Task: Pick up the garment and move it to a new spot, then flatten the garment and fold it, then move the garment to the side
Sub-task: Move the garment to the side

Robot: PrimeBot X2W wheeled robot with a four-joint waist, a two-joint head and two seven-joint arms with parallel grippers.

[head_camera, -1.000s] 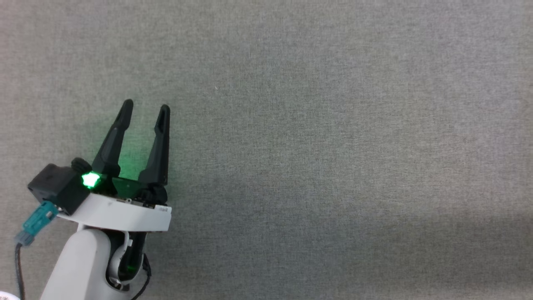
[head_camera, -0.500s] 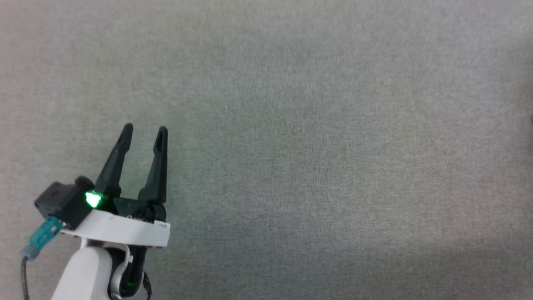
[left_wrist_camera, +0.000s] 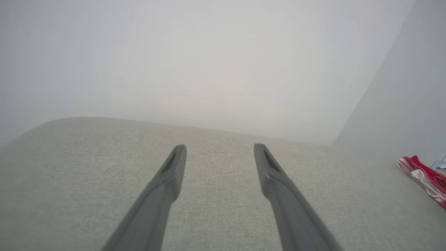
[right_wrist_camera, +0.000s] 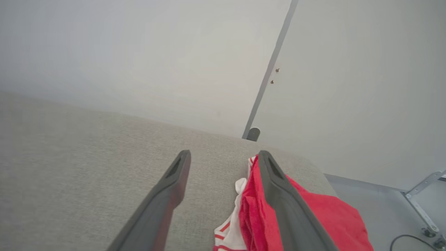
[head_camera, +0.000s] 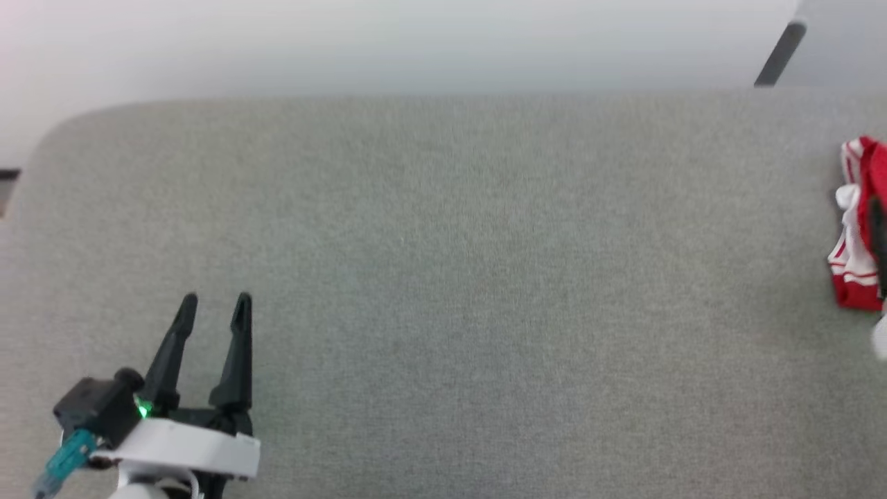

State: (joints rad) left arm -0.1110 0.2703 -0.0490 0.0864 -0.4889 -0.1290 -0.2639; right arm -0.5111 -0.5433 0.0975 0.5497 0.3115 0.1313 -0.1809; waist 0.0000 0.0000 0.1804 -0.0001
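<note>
Your left hand [head_camera: 215, 299] hangs over the near-left part of the tabletop [head_camera: 443, 229], fingers spread with nothing between them. The shirt [head_camera: 858, 229] lies folded at the tabletop's right edge. Your right hand [right_wrist_camera: 223, 153] sits over the shirt, fingers spread, one crossing the red cloth and pinching nothing.

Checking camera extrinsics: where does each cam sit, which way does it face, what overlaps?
Head view: on the head, facing down at the grey table; open left gripper lower left, garment at right edge.
Left wrist view: on left wrist, along its fingers across the table to the wall; garment far right.
Right wrist view: on right wrist, right gripper open, one finger overlapping the garment.
Shared: all see table and garment.
</note>
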